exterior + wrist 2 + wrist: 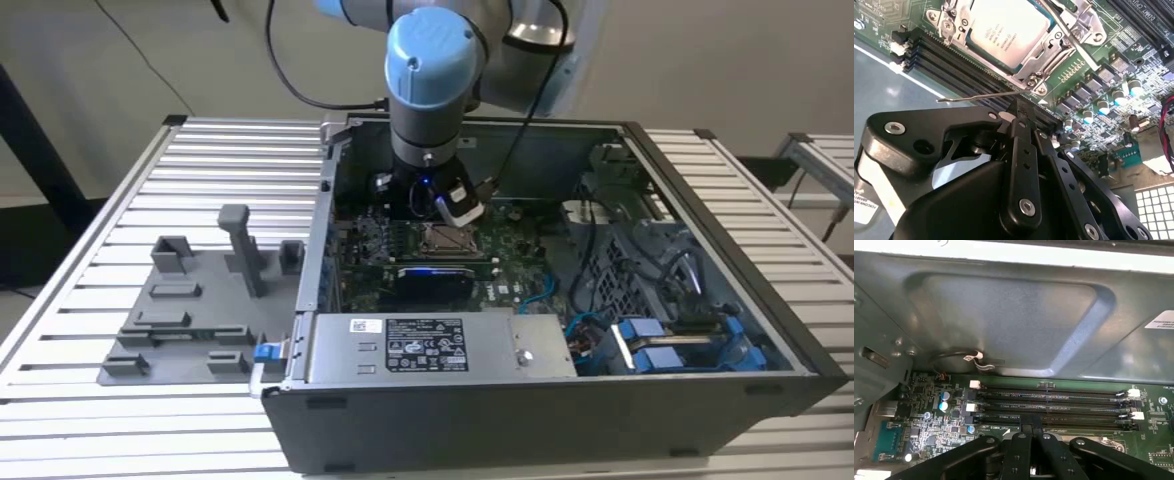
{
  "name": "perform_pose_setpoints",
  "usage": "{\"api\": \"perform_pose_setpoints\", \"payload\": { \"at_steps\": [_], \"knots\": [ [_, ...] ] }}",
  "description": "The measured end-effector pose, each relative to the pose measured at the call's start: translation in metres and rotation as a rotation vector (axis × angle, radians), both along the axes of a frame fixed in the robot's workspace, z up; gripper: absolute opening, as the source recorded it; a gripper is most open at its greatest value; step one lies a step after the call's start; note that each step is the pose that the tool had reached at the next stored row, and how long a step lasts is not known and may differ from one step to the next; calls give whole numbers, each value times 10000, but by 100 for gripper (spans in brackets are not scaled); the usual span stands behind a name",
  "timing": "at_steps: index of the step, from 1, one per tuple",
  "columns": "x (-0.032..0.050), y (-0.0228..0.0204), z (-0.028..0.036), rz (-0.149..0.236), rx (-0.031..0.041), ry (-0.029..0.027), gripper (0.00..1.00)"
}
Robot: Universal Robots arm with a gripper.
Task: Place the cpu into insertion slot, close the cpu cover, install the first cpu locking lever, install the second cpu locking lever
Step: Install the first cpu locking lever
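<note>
Done: I see the cpu point(1004, 32) seated, the cpu cover point(1054, 47) down.
Left: both locking levers look unlatched.
Fingers: gripper point(1021, 111) pressed together beside one lever.

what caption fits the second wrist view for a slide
Black gripper hovering by a thin metal lever beside the chip seated under its metal cover on the green board.

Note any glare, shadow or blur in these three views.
Exterior view: the case interior is dim, a blue light glows beneath the arm's wrist. Second wrist view: the gripper looms dark and soft, the chip is brightly lit. First wrist view: broad sheen on the case wall.
</note>
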State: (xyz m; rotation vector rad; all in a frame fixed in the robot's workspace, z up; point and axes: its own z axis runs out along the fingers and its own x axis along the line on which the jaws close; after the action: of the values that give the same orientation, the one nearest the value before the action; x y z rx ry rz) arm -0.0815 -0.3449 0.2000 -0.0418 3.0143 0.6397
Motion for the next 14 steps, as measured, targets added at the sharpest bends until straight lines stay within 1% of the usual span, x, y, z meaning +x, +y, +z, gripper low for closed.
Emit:
{"api": "perform_pose_setpoints", "payload": {
  "at_steps": [14],
  "knots": [
    [10,-3,-37,0,0,-4,11]
  ]
}}
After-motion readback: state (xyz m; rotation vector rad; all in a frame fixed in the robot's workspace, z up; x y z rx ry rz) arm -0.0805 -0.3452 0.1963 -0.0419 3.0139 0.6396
